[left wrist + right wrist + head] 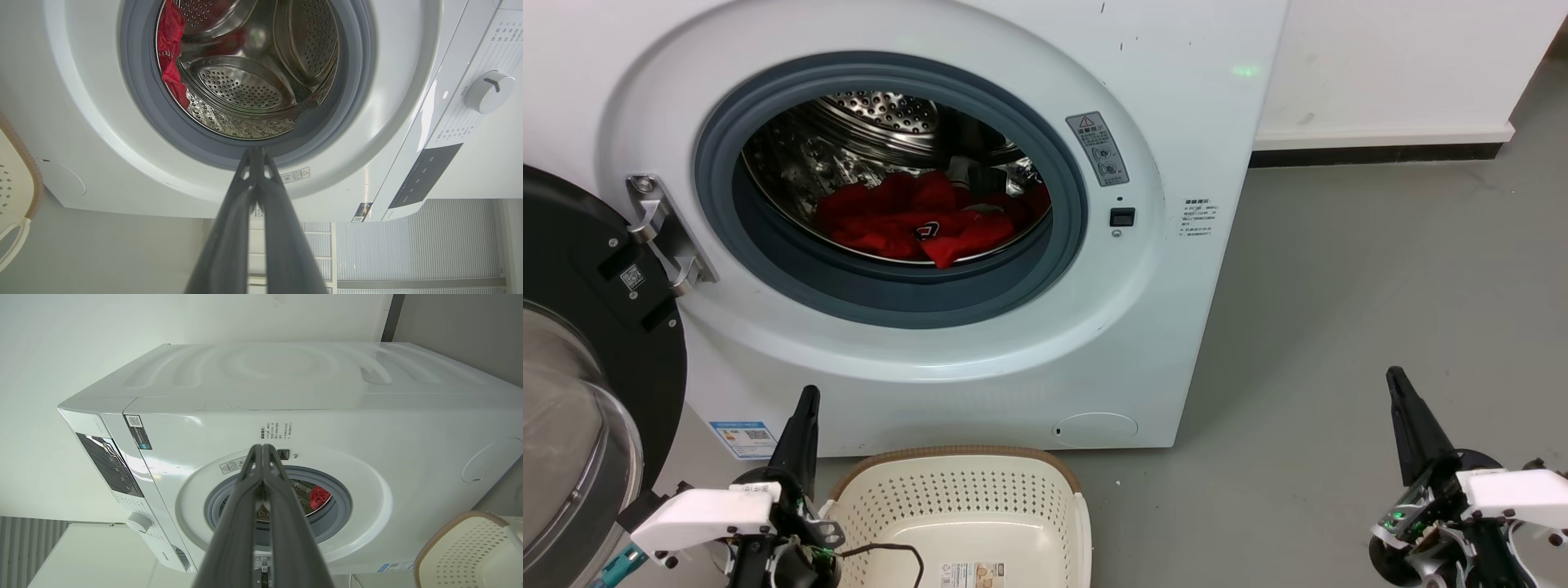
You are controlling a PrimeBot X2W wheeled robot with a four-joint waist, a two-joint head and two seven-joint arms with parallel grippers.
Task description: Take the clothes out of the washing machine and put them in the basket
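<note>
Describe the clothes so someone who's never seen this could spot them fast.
Find the big white washer, door open. At the bottom of its steel drum lie the clothes: a crumpled bright red heap with a dark logo patch amid shiny metal.

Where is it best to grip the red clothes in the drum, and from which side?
Grip the raised fold at the front edge of the clothes, nearest the opening. Come straight in through the porthole, slightly downward: the pile lies low in the drum.

L claw (808, 398) low, tips together, R claw (1396, 379) same, both pointing up
</note>
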